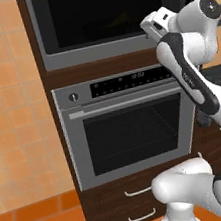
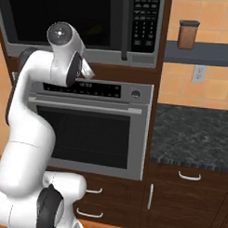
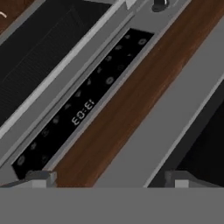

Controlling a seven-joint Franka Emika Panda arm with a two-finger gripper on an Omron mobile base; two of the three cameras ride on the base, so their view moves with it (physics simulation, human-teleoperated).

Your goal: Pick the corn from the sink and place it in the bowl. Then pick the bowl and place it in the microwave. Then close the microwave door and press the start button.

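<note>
- Against the cabinet front, between microwave (image 1: 113,16) and wall oven (image 1: 131,134): pincer (image 3: 109,179) spread wide, pinching nothing.
- Microwave door (image 2: 63,21) looked shut; best aimed squarely at keypad (image 2: 145,21).

The microwave (image 2: 86,26), black with grey steel trim, fills the top of both base views; its door (image 1: 97,13) sits closed (dark bar handle upright beside the keypad).

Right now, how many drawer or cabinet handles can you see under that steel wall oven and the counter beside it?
4: two drawer handles below the oven, a vertical cabinet handle, one more under the counter; the arm may hide more.
</note>
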